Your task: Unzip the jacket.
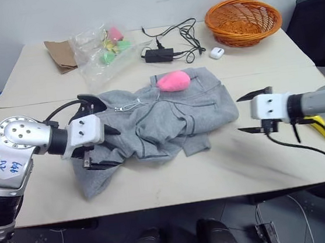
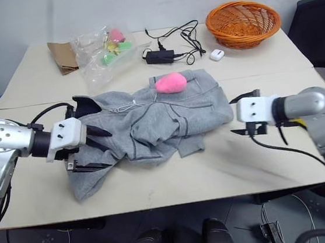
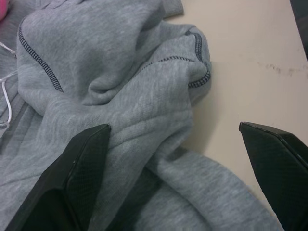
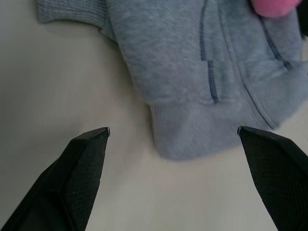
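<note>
Left side: the left gripper (image 1: 107,145) hangs over the hood end of the jacket (image 1: 157,122), its black fingers (image 3: 82,163) spread wide and grasping nothing; in the left wrist view one finger hangs over a grey fold and the other over bare worktop (image 1: 226,161).

Centre: the jacket lies crumpled on the near half of the worktop, hood toward the robot's left, ribbed hem toward its right. A pink soft object (image 1: 173,81) rests on its far edge. White drawstrings (image 1: 127,106) trail near the collar; the zipper line appears to run from there across the front, but the slider itself is too small to make out.

Right side: the right gripper (image 1: 254,112) hovers just beside the hem corner (image 4: 192,139), fingers released and empty, not touching cloth.

Handling, as a judgement: the fleece looks light, soft and limp, and will bunch and drag across the smooth worktop, not resist a pull. It is not fragile, and its nap should give the fingers good purchase. Unzipping therefore probably needs two holds: one pinching a thick fold of cloth near the collar or hem to anchor the garment and keep the zipper line taut, the other on the small metal pull, which is likely slippery and hard to pinch. The pink object may roll off when the cloth shifts.
</note>
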`<act>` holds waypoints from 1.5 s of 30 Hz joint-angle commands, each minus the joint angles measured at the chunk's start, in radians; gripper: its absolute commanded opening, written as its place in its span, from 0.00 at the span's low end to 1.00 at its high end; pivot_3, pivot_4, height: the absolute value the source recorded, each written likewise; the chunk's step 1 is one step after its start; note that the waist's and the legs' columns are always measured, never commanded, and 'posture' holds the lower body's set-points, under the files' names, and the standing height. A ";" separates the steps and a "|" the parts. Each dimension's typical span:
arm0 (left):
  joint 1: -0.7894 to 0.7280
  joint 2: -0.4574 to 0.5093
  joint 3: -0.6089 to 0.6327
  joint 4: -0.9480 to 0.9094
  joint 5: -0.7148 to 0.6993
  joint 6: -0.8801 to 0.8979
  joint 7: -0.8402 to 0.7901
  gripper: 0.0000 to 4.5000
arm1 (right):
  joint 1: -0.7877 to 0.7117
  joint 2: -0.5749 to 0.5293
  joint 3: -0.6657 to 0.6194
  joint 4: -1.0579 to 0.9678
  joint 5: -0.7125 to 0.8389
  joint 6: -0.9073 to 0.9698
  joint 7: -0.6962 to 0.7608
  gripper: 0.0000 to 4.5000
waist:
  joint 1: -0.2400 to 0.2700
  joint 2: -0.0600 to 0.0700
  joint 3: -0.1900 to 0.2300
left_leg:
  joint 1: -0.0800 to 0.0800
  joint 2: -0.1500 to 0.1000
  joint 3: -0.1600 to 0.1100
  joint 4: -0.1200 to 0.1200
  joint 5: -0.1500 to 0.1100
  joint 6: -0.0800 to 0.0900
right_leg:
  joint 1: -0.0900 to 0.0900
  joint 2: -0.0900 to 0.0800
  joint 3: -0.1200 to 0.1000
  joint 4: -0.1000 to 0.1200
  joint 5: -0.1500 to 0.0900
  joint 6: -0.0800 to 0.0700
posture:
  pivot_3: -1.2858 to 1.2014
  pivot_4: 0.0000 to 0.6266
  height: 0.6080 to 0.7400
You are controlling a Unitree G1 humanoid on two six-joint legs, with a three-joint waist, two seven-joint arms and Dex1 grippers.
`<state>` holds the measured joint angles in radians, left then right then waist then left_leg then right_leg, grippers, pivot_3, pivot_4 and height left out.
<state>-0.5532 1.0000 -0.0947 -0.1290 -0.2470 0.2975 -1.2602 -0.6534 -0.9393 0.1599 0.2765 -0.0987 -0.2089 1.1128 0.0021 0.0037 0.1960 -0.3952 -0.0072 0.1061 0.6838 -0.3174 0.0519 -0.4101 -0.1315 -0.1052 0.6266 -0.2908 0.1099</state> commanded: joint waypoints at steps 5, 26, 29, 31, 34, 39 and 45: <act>-0.057 -0.068 -0.076 0.076 0.109 -0.129 0.011 0.91 | -0.164 0.111 0.091 0.216 -0.128 -0.178 -0.083 1.00 | -0.007 0.000 0.000 | -0.002 0.000 0.000 0.000 0.000 0.000 | -0.001 0.002 -0.001 0.000 0.000 0.000 | 0.52 0.24 1.00; 0.204 0.153 0.085 0.199 0.092 -0.413 -0.133 0.00 | 0.132 -0.115 -0.011 -0.118 0.199 -0.026 0.296 0.01 | -0.007 0.000 0.000 | -0.004 0.002 -0.001 0.000 0.000 0.001 | -0.002 -0.001 -0.002 -0.001 0.000 0.000 | 0.52 0.24 1.00; 0.222 0.178 0.101 0.275 0.083 -0.526 -0.180 0.00 | 0.325 -0.229 -0.086 -0.337 0.316 0.104 0.349 0.01 | -0.005 0.000 0.000 | -0.003 0.003 -0.002 0.000 -0.001 0.001 | -0.001 -0.002 -0.003 -0.002 0.000 -0.001 | 0.52 0.24 1.00; 0.231 0.188 0.097 0.301 0.084 -0.582 -0.208 0.00 | 0.418 -0.256 -0.134 -0.428 0.343 0.144 0.325 0.01 | -0.005 0.000 0.000 | -0.001 0.003 -0.002 0.000 -0.001 0.001 | 0.000 -0.003 -0.003 -0.001 0.000 -0.001 | 0.52 0.24 1.00; 0.257 0.190 0.089 0.301 0.073 -0.640 -0.243 0.00 | 0.561 -0.261 -0.206 -0.558 0.376 0.221 0.276 0.01 | -0.006 0.000 0.000 | 0.002 0.003 -0.001 0.001 -0.003 0.001 | 0.002 -0.003 -0.001 -0.001 0.000 -0.001 | 0.52 0.24 1.00; 0.276 0.176 0.074 0.267 0.054 -0.606 -0.253 0.00 | 0.696 -0.219 -0.258 -0.665 0.329 0.257 0.171 0.01 | -0.005 -0.001 0.000 | 0.003 0.003 0.001 0.000 -0.005 0.001 | 0.002 -0.003 -0.001 -0.001 -0.001 -0.001 | 0.52 0.24 1.00; 0.297 0.185 0.079 0.176 -0.008 -0.443 -0.275 0.06 | 0.762 -0.221 -0.304 -0.736 0.338 0.352 0.116 0.06 | -0.003 -0.001 0.000 | 0.004 0.003 0.003 0.000 -0.005 0.001 | 0.002 -0.002 0.000 -0.001 -0.001 -0.001 | 0.52 0.24 1.00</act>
<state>-0.2616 1.1610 -0.0203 0.0748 -0.2314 -0.1881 -1.5003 0.0967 -1.1518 -0.1002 -0.4218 0.2240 0.1234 1.2306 -0.0012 0.0028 0.1955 -0.3912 -0.0038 0.1090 0.6839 -0.3225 0.0532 -0.4081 -0.1338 -0.1049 0.6259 -0.2915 0.1085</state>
